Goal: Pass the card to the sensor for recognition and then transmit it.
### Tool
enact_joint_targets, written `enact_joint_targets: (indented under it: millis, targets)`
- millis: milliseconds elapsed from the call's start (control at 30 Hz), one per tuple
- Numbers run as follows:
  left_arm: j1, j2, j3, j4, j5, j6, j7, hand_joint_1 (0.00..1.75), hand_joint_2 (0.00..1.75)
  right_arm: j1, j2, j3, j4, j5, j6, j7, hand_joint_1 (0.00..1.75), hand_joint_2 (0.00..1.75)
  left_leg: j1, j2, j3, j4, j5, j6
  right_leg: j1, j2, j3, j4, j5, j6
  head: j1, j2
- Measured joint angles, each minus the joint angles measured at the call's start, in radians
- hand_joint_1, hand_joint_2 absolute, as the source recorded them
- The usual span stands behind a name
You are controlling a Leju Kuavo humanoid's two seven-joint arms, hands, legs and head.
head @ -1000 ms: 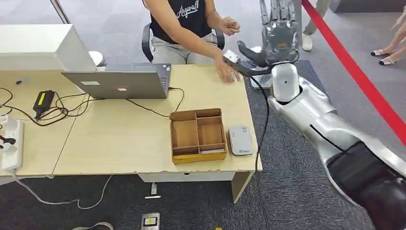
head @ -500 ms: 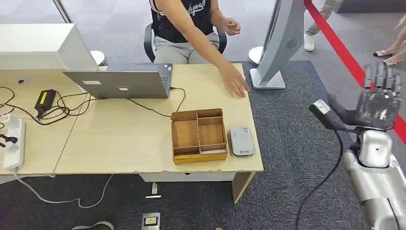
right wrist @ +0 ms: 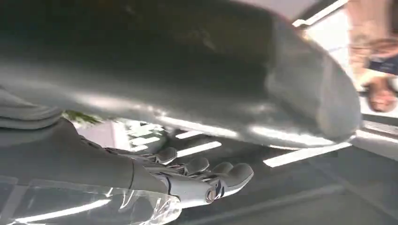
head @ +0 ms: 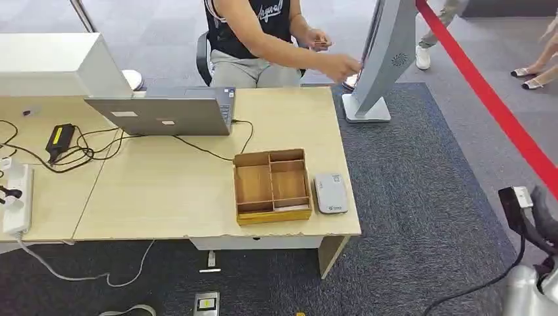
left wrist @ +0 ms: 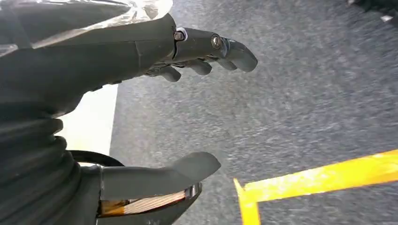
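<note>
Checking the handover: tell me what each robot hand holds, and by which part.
Nothing. The left hand hangs with fingers apart over grey carpet; the right hand holds nothing either.

Robot body, head view: silver-white rounded forearm shell [head: 526, 297] at lower right edge, w/ a black bracket [head: 512, 205] above it carrying a small white-and-silver block at its tip; thin black cable [head: 483, 284] runs from the bracket down and left to the bottom edge. Left wrist view: left hand [left wrist: 155, 112] has dark grey ribbed cover, clear glossy plastic wrap over the top, thick grey thumb [left wrist: 164, 176] w/ amber-orange strip underneath, darker fingers [left wrist: 216, 47] w/ round silver screws at the knuckles. Right wrist view: right hand [right wrist: 178, 180] same build: dark grey palm, clear plastic wrap, grey rounded fingers [right wrist: 230, 176], one silver screw near the tips.
</note>
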Motion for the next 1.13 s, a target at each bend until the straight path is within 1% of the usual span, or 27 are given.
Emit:
enact_joint_targets:
  millis: [67,100,167,233,267,333,400,467,500,600,633,733,833,867,967,1033,1067,1133]
  targets:
    - [-0.002,0.0,0.0,0.0,0.0,0.001,0.0,0.0,1.75,0.024,0.027,-0.072,0.001,-0.017,0.0,-0.073,0.0,0.0,0.0,0.0,-0.001,0.0,0.0,0.0,0.0,0.0,0.002,0.0,0.0,0.0,-0.002,0.0]
    - [-0.003,-0.001,0.0,0.0,0.003,0.001,0.0,0.0,1.75,0.026,0.044,-0.113,0.003,-0.004,0.0,-0.1,0.0,0.0,0.0,0.0,-0.002,-0.001,0.0,0.0,0.0,0.0,0.001,0.0,0.0,0.0,0.002,0.0]
    - [-0.004,-0.002,0.0,0.0,0.009,0.003,0.004,0.0,1.75,0.023,0.075,-0.17,0.003,0.011,0.0,-0.095,0.0,0.0,0.0,0.001,-0.001,-0.001,0.0,0.0,0.0,0.001,0.0,0.0,0.0,0.0,-0.001,0.0]
    - [-0.005,-0.005,0.0,0.0,0.008,0.006,0.011,0.0,1.75,0.043,0.104,-0.212,0.006,0.003,0.0,-0.074,0.0,0.0,0.0,0.001,-0.001,-0.001,0.0,0.0,0.0,0.001,0.002,0.0,0.0,0.0,0.0,0.0]
    - [-0.004,-0.005,0.0,0.0,0.008,0.005,0.013,0.0,1.75,0.043,0.12,-0.232,0.01,0.013,0.0,-0.079,0.0,0.0,0.0,0.001,-0.001,-0.001,0.0,0.0,0.0,0.001,0.001,0.001,0.0,0.0,0.003,0.0]
    - [-0.005,-0.005,0.0,0.0,0.012,0.005,0.015,0.0,1.75,0.039,0.146,-0.273,0.018,0.042,0.0,-0.103,0.0,0.0,0.0,0.002,-0.001,-0.001,0.0,0.0,0.0,0.002,0.0,0.001,0.0,0.0,-0.001,0.0]
    - [-0.008,-0.005,0.0,0.0,0.021,0.006,0.016,0.0,1.75,0.034,0.166,-0.312,0.025,0.069,0.0,-0.121,0.0,0.0,0.0,0.002,-0.001,-0.001,0.0,0.0,0.0,0.002,0.001,0.001,0.0,0.0,-0.001,0.0]
    - [-0.008,-0.006,0.0,0.0,0.029,0.007,0.019,0.0,1.75,0.023,0.19,-0.348,0.034,0.09,0.0,-0.12,0.0,0.0,0.0,0.002,0.0,-0.001,0.0,0.0,0.0,0.002,0.001,0.001,0.0,0.0,-0.001,0.0]
    - [-0.008,-0.006,0.0,0.0,0.032,0.007,0.019,0.0,1.75,0.023,0.198,-0.362,0.039,0.092,0.0,-0.104,0.0,0.0,0.0,0.002,-0.001,-0.001,0.0,0.0,0.0,0.002,0.001,0.001,0.0,0.0,-0.001,0.0]
    - [-0.008,-0.006,0.0,0.0,0.045,0.007,0.018,0.0,1.75,0.036,0.206,-0.368,0.063,0.055,0.0,0.008,0.0,0.0,0.0,0.001,-0.001,-0.001,0.0,0.0,0.0,0.001,0.002,0.001,0.0,0.0,-0.002,0.0]
    - [-0.008,-0.006,0.0,0.0,0.046,0.007,0.018,0.0,1.75,0.041,0.211,-0.367,0.066,0.051,0.0,0.033,0.0,0.0,0.0,0.001,-0.001,-0.001,0.0,0.0,0.0,0.001,0.002,0.001,0.0,0.0,0.0,0.0]
    - [-0.01,-0.007,0.0,0.0,0.046,0.006,0.016,0.0,1.75,0.055,0.23,-0.366,0.079,0.058,0.0,0.054,0.0,0.0,0.0,0.001,-0.001,-0.001,0.0,0.0,0.0,0.001,0.002,0.001,0.0,0.0,-0.001,0.0]
    - [-0.011,-0.007,0.0,0.0,0.032,0.005,0.01,0.0,1.75,0.063,0.238,-0.349,0.1,0.062,0.0,0.149,0.0,0.0,0.0,0.001,-0.001,-0.002,0.0,0.0,0.0,0.001,0.002,0.001,0.0,0.0,-0.001,0.0]
    - [-0.011,-0.007,0.0,0.0,0.029,0.005,0.009,0.0,1.75,0.068,0.239,-0.34,0.112,0.059,0.0,0.171,0.0,0.0,0.0,0.001,-0.001,-0.002,0.0,0.0,0.0,0.0,0.003,0.001,0.0,0.0,-0.001,0.0]
    - [-0.01,-0.006,0.0,0.0,0.023,0.005,0.009,0.0,1.75,0.076,0.244,-0.335,0.149,0.071,0.0,0.185,0.0,0.0,0.0,0.001,-0.001,-0.002,0.0,0.0,0.0,0.001,0.002,0.001,0.0,0.0,-0.001,0.0]
    - [-0.011,-0.006,0.0,0.0,0.022,0.001,0.005,0.0,1.75,0.08,0.246,-0.334,0.175,0.082,0.0,0.21,0.0,0.0,0.0,0.001,0.0,-0.002,0.0,0.0,0.0,0.001,0.003,0.001,0.0,0.0,-0.001,0.0]
    - [-0.011,-0.006,0.0,0.0,0.022,-0.001,0.0,0.0,1.75,0.079,0.246,-0.332,0.194,0.087,0.0,0.237,0.0,0.0,0.0,0.001,0.0,-0.002,0.0,0.0,0.0,0.001,0.003,0.001,0.0,0.0,-0.001,0.0]
    - [-0.01,-0.006,0.0,0.0,0.019,-0.004,-0.008,0.0,1.75,0.079,0.243,-0.315,0.254,0.087,0.001,0.312,0.0,0.0,0.001,0.001,0.0,-0.002,0.0,0.0,0.0,0.001,0.003,0.001,0.0,0.0,0.0,0.0]
